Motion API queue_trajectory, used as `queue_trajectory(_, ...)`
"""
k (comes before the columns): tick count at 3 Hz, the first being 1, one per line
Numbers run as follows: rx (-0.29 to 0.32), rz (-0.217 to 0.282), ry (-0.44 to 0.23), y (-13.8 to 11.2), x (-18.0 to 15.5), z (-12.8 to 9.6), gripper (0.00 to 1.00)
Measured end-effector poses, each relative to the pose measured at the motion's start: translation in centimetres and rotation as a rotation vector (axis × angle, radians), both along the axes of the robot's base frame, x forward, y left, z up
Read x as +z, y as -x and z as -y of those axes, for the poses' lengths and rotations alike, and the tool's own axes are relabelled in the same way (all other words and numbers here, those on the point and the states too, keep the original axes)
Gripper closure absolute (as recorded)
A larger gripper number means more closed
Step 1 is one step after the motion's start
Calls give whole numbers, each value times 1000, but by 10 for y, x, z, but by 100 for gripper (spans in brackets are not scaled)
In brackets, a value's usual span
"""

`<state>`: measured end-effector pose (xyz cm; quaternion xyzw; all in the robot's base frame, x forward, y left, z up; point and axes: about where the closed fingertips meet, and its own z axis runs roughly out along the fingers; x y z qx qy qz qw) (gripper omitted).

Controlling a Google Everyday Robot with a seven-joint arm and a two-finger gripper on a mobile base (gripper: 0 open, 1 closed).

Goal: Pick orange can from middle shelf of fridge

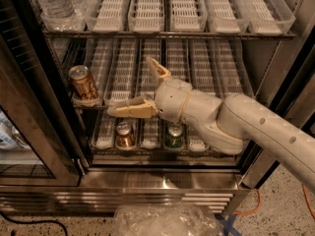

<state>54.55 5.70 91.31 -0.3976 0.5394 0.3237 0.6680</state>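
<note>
Camera view: gripper [129,86] hovering just right of the orange can [83,82], inside the fridge [162,180].
I am seeing its fingers [130,109] standing wide apart, clamping nothing; the lower one is pointing at the can without touching it. The can is standing upright at the front left of the middle shelf [202,58]. Below and right of it, a second coppery can [124,134] and a green can [173,135] are sitting.

Orange can [83,82] upright, middle shelf [221,68], gripper [130,86] nearby
</note>
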Motion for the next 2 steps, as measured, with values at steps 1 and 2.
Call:
queue_trajectory(1, -22, -16, -11, -4, -2, -1, 0)
queue_trajectory(2, -65, -49, -35, 5, -21, -15, 0)
